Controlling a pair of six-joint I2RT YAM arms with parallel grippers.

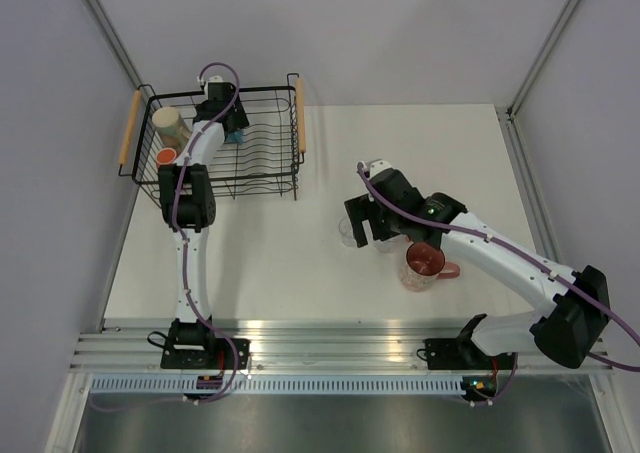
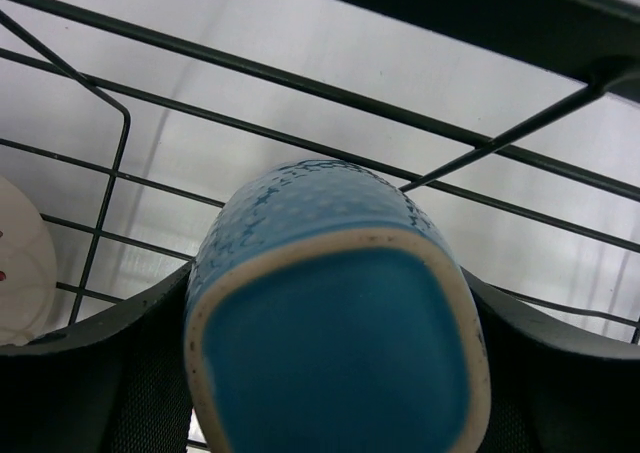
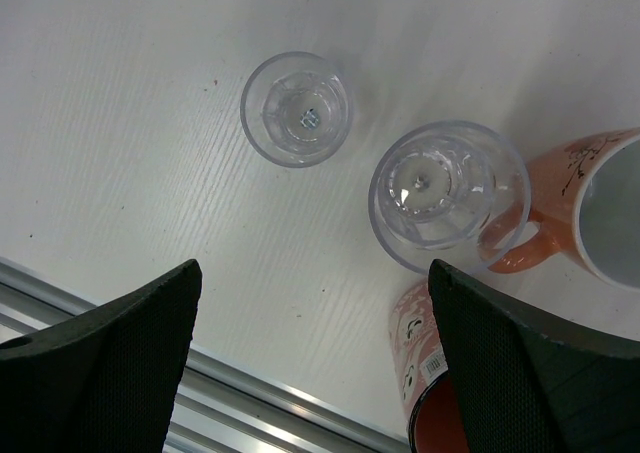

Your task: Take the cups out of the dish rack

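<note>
The dish rack (image 1: 270, 163) is a black wire basket with wooden handles at the far left. My left gripper (image 1: 231, 124) reaches into it and is shut on a blue mug (image 1: 238, 134). In the left wrist view the mug's base (image 2: 335, 353) fills the space between my fingers (image 2: 100, 373). A cream mug (image 1: 171, 125) and an orange mug (image 1: 165, 158) lie in the rack's left end. My right gripper (image 1: 365, 222) is open and empty above the table. Below it stand two clear cups (image 3: 297, 109) (image 3: 448, 195), an orange mug (image 3: 590, 213) and a pink-red patterned cup (image 3: 430, 368).
The rack's wire wall (image 2: 300, 78) crosses just behind the blue mug. A white rounded object (image 2: 20, 263) shows at the left edge of the left wrist view. A metal rail (image 1: 330, 338) runs along the table's near edge. The patterned cup (image 1: 423, 263) stands beside my right forearm.
</note>
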